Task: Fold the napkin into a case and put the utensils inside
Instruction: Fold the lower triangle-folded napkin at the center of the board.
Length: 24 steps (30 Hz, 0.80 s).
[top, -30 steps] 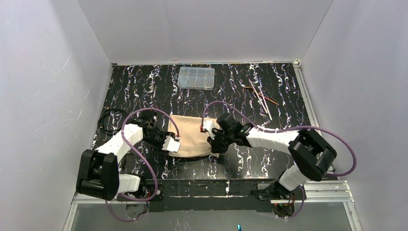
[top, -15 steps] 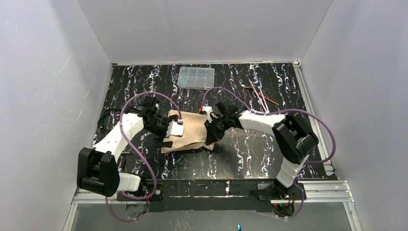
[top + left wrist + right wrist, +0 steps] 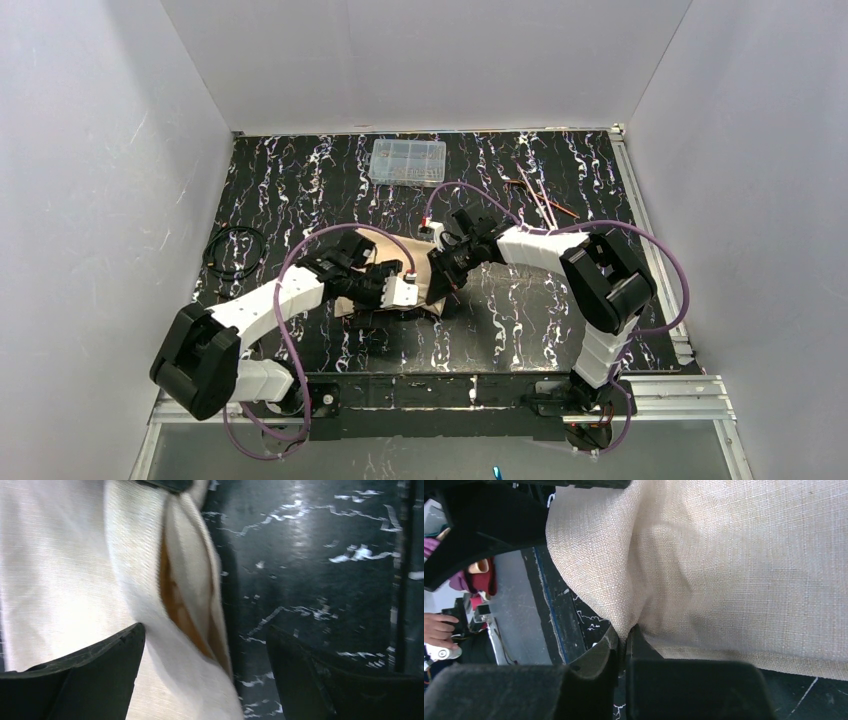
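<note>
- Left end effector (image 3: pixel 200 680) is hovering with its jaws spread wide, straddling a folded edge of the napkin (image 3: pixel 55 555) and gripping nothing.
- Right end effector (image 3: pixel 624 652) is pinching the napkin's border between pressed-together fingers, bunching the cloth.
- Napkin is lying partly folded near the middle of the worktop (image 3: pixel 300 180), toward its near edge, between both arms.
- Fold is running lengthwise away from the left jaws, so closing there looks the likely next grip.
- Utensils (image 3: pixel 540 200) are lying well apart, by the far right corner, nearer the right arm.
</note>
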Available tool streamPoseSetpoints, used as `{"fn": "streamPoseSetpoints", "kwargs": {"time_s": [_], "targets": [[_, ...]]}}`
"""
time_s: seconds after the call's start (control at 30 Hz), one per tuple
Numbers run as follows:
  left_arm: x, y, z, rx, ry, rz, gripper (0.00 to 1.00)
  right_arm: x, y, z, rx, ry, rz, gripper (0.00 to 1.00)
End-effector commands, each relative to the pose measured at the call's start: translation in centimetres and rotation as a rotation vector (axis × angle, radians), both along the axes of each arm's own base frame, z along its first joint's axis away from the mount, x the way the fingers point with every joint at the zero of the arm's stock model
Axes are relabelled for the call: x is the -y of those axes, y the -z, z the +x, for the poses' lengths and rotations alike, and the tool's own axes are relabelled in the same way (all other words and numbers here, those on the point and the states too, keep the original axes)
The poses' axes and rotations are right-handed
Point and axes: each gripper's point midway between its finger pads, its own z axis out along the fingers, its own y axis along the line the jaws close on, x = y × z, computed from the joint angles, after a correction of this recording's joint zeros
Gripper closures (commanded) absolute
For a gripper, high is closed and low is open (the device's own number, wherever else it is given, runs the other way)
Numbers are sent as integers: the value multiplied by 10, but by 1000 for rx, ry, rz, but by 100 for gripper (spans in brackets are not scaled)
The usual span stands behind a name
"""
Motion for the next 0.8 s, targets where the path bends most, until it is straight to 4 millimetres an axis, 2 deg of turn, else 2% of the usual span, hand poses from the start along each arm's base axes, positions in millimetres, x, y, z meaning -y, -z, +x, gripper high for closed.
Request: {"fn": "streamPoseSetpoints", "kwargs": {"time_s": [0.0,0.1,0.17,0.33,0.43,0.53,0.57,0.6,0.77], "targets": [[17,-6,40,191,-76,-5,11,-5,-11,-2,-52,-20,55,94],[17,2,46,224,-81,33,15,-3,-9,-2,-62,-20,46,93],[17,6,44,215,-72,46,25,-2,-10,-1,-58,-17,50,91],[10,19,34,207,-15,87,67,-2,-16,4,-54,13,81,83],[9,19,29,164,-7,107,84,-7,-21,9,-59,37,114,78],[11,17,25,113,9,114,89,-13,-28,12,-72,65,150,66],[13,16,23,89,14,115,89,-16,-32,15,-51,68,177,54],[15,14,21,56,21,116,89,-16,-34,16,-38,75,182,50],[26,1,4,-171,110,87,90,-7,-49,24,70,140,222,34]]}}
